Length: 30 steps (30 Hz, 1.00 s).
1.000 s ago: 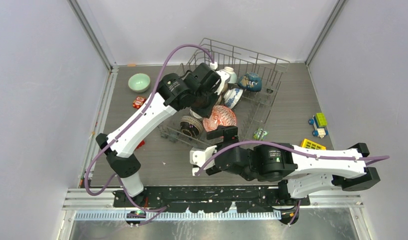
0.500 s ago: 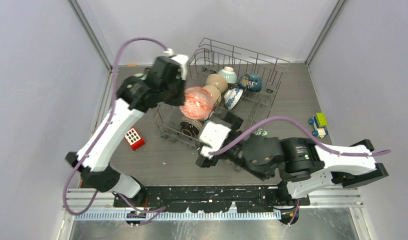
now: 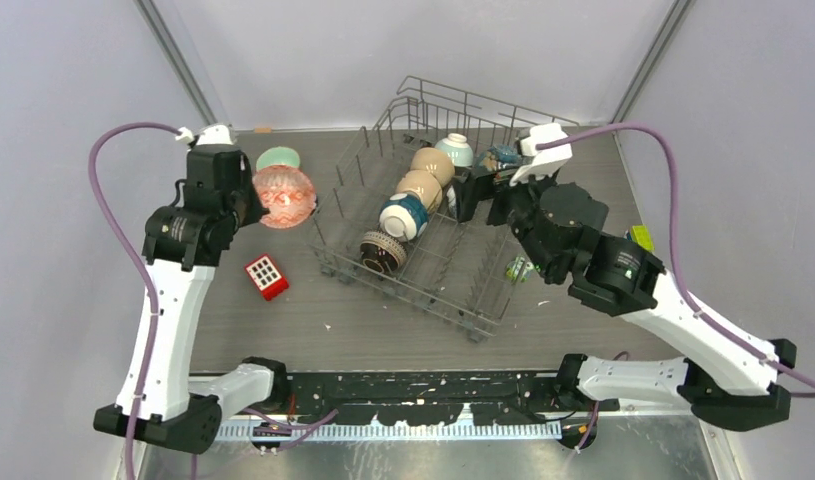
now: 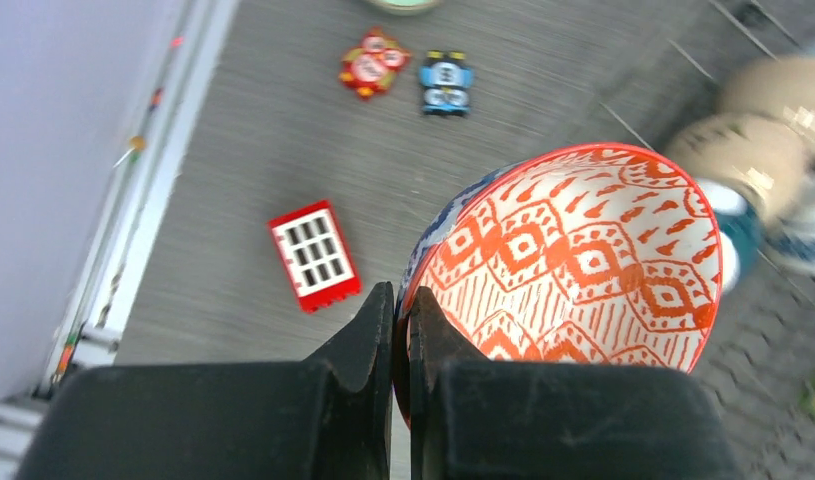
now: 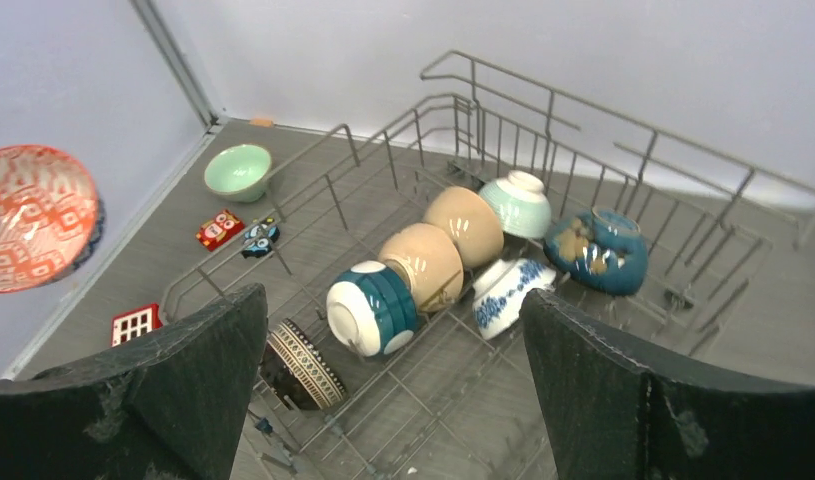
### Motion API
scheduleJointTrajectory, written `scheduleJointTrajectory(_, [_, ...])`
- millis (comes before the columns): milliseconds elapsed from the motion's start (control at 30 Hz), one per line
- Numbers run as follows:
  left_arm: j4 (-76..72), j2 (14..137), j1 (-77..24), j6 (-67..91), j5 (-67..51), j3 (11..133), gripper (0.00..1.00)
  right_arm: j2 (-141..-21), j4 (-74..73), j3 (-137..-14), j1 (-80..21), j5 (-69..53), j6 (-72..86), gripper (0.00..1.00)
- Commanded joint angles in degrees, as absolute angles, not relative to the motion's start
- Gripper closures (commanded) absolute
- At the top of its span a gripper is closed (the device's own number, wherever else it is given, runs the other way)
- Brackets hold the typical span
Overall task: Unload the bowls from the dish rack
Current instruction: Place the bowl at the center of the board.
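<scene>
Grey wood-grain worktop (image 3: 313, 320), boxed in by plain pale lilac walls (image 3: 73, 100) with metal corner posts (image 3: 183, 70). The large grey wire dish rack (image 3: 453, 275) sits skewed at the back centre, with upright tines and raised sides. Bowls in it, all on edge between the tines: dark brown ribbed ceramic bowl (image 3: 383, 250) at the near end, then white-and-teal banded bowl (image 3: 403, 215), and two plain tan bowls (image 3: 420, 187) touching each other. Beyond them a pale mint bowl with white foot (image 3: 456, 150) stands at the far end of that row. Beside the row are a blue-and-white floral bowl (image 5: 508, 288) and a dark blue mottled bowl (image 5: 596, 250). One mint green bowl (image 5: 237, 170) stands upright on the worktop at the back left, outside the rack. The left tool (image 4: 403, 300) is clamped on the rim of an orange-red diamond-patterned bowl (image 4: 573, 260). That bowl is tilted, left of the rack, and just in front of the mint green one in the top view. The right tool (image 5: 393, 298) hangs over the rack with its jaws spread wide, gripping nothing. Loose on the worktop: a red block with white squares (image 3: 266, 276) left of the rack, a small red owl tile (image 4: 373, 68), a small blue toy (image 4: 446, 80), and a tiny green figure (image 3: 519, 268) right of the rack. Print on the toys is too small to read.
</scene>
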<state>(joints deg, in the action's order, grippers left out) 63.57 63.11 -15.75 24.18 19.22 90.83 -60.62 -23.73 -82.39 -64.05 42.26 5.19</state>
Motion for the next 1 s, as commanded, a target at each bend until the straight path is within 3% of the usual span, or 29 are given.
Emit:
scheduleJointTrajectory(0, [58.0, 62.4, -8.1, 26.7, 22.0, 88.3, 1.0, -55.9, -27.8, -80.9, -57.7, 37.4, 18.6, 0.0])
scheduleJointTrajectory(233, [49.6, 63.1, 7.4, 38.2, 13.9, 77.5, 1.0, -47.5, -28.9, -72.0, -56.6, 37.9, 22.9, 0.0])
scheduleJointTrajectory(567, [31.3, 64.4, 10.4, 51.1, 21.1, 60.0, 1.0, -37.6, -30.1, -63.6, -56.6, 36.4, 23.7, 0.0])
scheduleJointTrajectory(967, [17.4, 76.4, 15.5, 59.1, 20.7, 54.2, 1.0, -33.6, -26.2, -54.3, -56.7, 31.4, 26.9, 0.0])
